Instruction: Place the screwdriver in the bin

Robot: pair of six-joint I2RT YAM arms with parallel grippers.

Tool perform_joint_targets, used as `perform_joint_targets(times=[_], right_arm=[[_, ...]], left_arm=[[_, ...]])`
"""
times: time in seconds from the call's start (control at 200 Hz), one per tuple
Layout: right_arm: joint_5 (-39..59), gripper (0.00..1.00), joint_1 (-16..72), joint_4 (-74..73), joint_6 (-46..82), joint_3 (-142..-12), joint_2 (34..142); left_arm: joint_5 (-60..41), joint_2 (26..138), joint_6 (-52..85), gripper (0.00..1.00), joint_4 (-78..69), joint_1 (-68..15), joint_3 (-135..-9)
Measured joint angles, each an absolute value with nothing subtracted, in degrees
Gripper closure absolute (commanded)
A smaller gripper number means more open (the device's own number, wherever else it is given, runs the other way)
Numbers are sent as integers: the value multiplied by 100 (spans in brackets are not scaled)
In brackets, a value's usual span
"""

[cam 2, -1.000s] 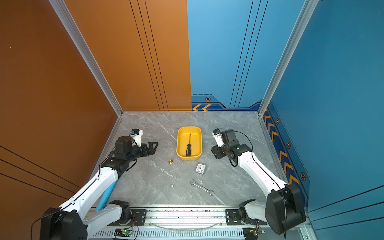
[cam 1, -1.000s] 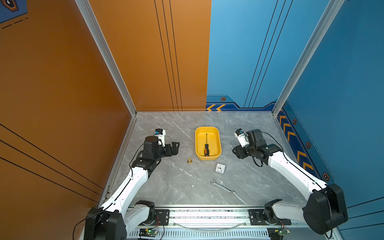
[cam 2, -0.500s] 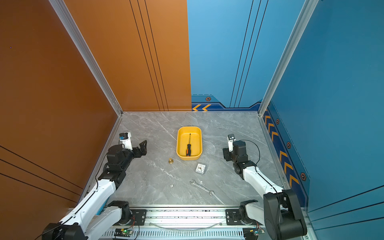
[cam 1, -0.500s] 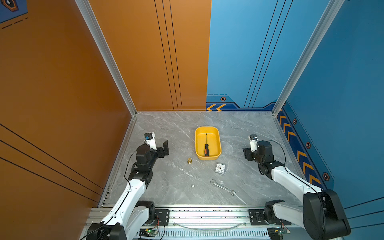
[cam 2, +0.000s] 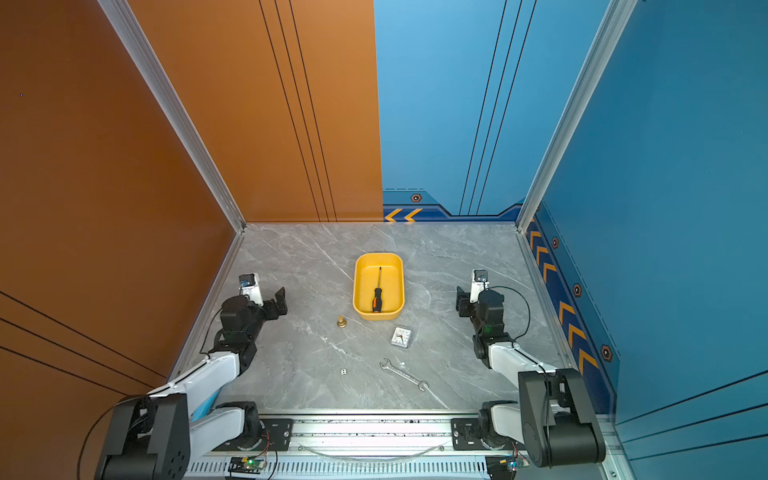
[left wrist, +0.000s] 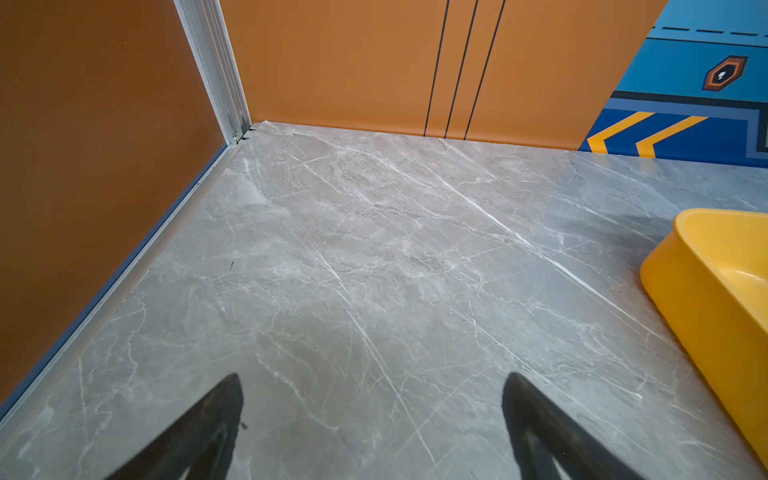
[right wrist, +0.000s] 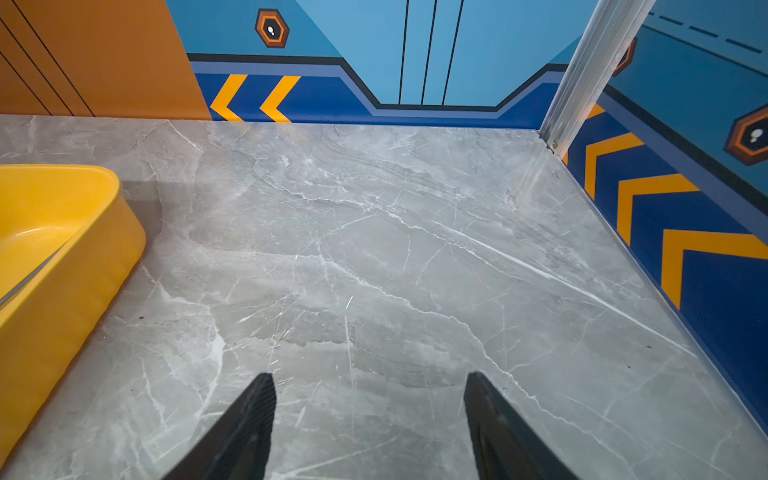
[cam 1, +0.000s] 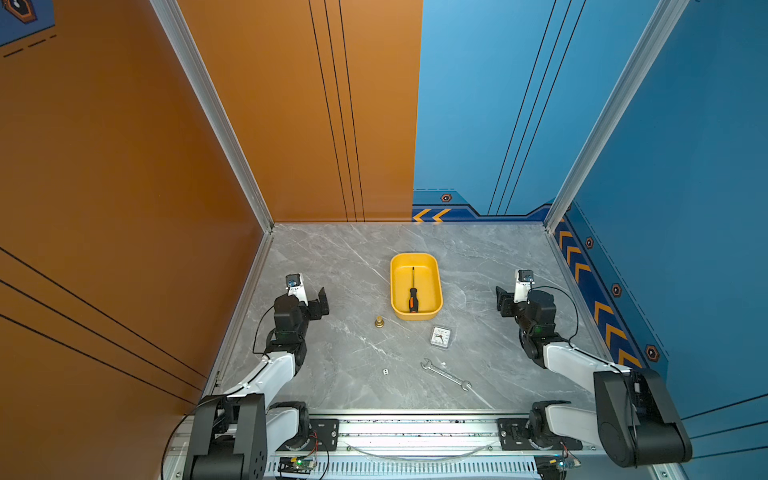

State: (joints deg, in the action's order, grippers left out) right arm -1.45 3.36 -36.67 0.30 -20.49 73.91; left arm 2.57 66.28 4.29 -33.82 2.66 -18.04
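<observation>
Well, I see the screwdriver [cam 1: 412, 293] lying inside the bin [cam 1: 393, 286], mid-frame in a top view — left end effector [left wrist: 374, 376] and right end effector [right wrist: 369, 375] both spread above the worktop [left wrist: 374, 249].

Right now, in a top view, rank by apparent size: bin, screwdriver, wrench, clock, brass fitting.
1. bin
2. wrench and screwdriver, similar length; wrench lies nearer the camera, so unranked
3. clock
4. brass fitting
</observation>
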Motion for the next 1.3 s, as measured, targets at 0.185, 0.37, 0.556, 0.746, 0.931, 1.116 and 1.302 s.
perform_joint_targets(times=[0.185, 0.37, 0.556, 0.746, 0.931, 1.116, 1.302], right_arm=[[-134, 30, 331, -3894, 54, -2049, 7684], [-139, 30, 331, -4123, 54, -2049, 7684], [-180, 30, 279, -4746, 51, -1892, 7964], [-187, 30, 228, -5057, 73, -1865, 8405], [-255, 30, 200, -5332, 150, -1870, 8656], [-305, 30, 165, -5301, 178, -1968, 8816], [-287, 26, 91, -5304, 224, -2040, 8816]], left_arm=[[259, 7022, 429, 2, -3776, 307, -1798], [246, 7446, 456, 2, -4226, 311, -1789], [113, 7944, 429, 2, -4532, 311, -1828], [84, 8864, 386, 2, -5572, 303, -1798], [84, 8991, 248, 2, -5824, 193, -1754], [-56, 8991, -60, 2, -5677, -51, -1933], [-263, 8991, -130, 2, -5592, 14, -2018]])
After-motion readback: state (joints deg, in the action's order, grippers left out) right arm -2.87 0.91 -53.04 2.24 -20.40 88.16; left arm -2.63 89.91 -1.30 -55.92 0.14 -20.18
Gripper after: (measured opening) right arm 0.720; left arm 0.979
